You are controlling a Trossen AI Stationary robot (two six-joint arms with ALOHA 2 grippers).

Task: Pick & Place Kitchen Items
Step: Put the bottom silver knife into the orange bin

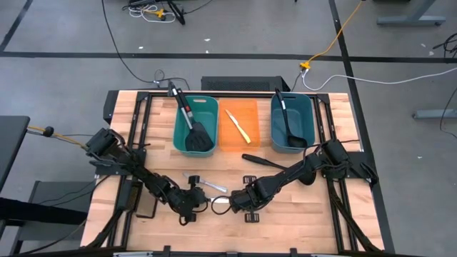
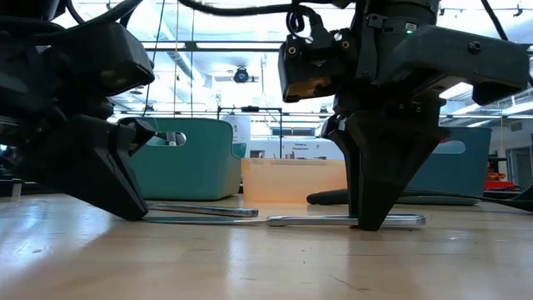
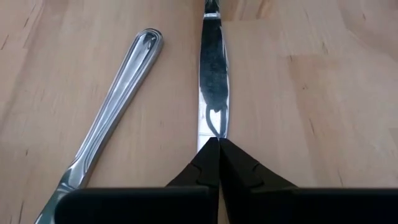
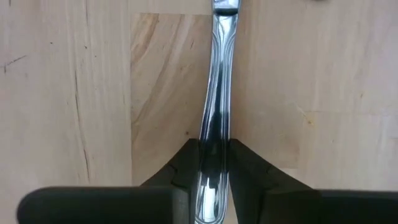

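A silver knife [image 2: 333, 220] lies flat on the wooden table near its front edge, between my two grippers. My right gripper [image 4: 212, 155] is shut on its handle. My left gripper [image 3: 217, 144] is shut, with its tips at the blade's end. A second silver knife [image 3: 118, 99] lies flat beside the first. A long black utensil [image 1: 260, 160] lies on the table under my right arm. A black slotted spatula [image 1: 198, 137] stands in the left teal bin, a pale-yellow knife [image 1: 239, 125] lies in the orange bin, and a black ladle [image 1: 288, 127] is in the right teal bin. My left gripper's shut fingertips [image 3: 208, 152] rest at the knife's blade tip [image 3: 214, 127], slanting down from the table's left. I cannot tell whether the blade is between them. My right gripper pinches the knife's handle [image 4: 211, 134] between its two fingers, toward its free end. The fingers point down and lie across the handle. The knife lies flat on the table.
Three bins stand in a row at the back: a teal bin [image 1: 180, 114], an orange bin [image 1: 250, 139] and another teal bin [image 1: 305, 114]. A black metal frame [image 1: 143, 103] runs around the tabletop. Bare wood lies at the table's front right.
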